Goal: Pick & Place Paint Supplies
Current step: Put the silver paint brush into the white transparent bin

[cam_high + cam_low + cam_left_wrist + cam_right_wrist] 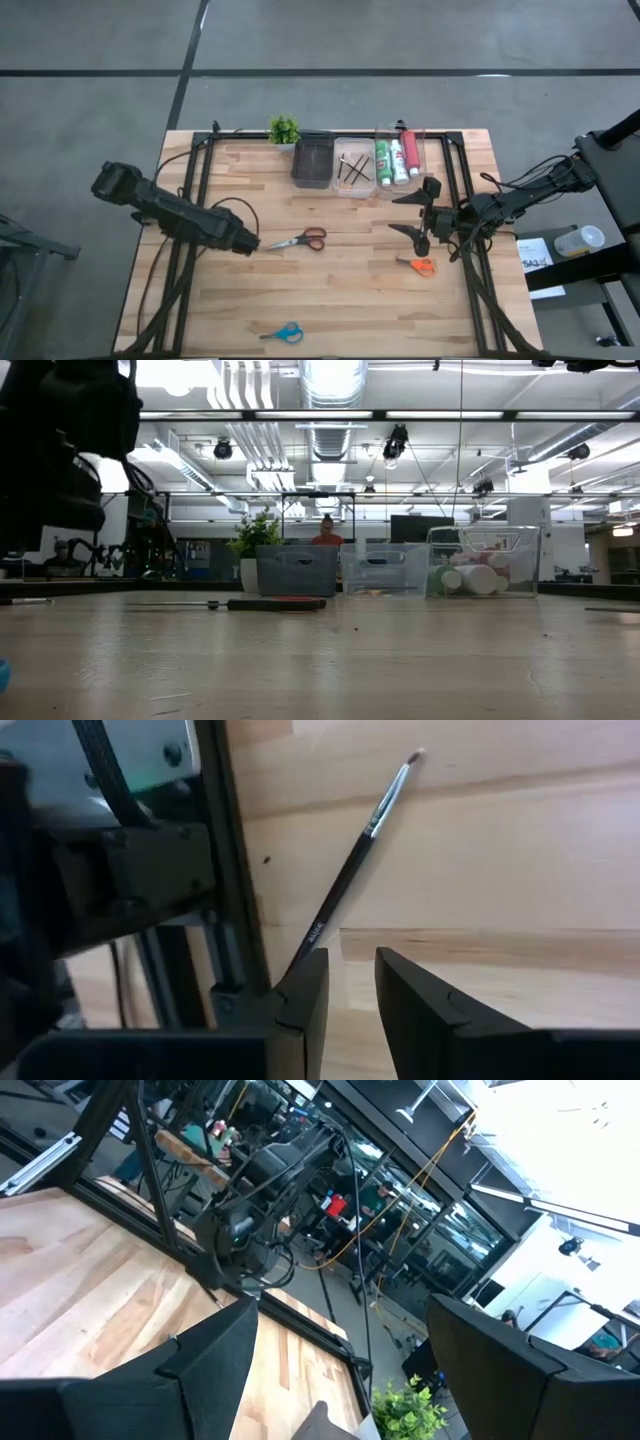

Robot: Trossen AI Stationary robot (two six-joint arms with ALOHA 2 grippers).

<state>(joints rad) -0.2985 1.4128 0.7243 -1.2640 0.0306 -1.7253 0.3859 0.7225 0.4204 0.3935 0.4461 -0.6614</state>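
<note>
A thin dark brush (352,860) shows in the left wrist view and at the low view's left edge, beside the narrowly parted left gripper (352,982).

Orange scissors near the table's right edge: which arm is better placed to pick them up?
Right. The right gripper is open and close beside the orange scissors. The left gripper is far off, by the red scissors.

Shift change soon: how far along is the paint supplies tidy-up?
Done: tubes and brushes lie in the clear bins. In hand: nothing clearly; the left pincer is at the red scissors, and the right pincer hangs open, empty. Left: those, orange scissors and blue scissors on the table, and a brush by the left pincer.
</note>
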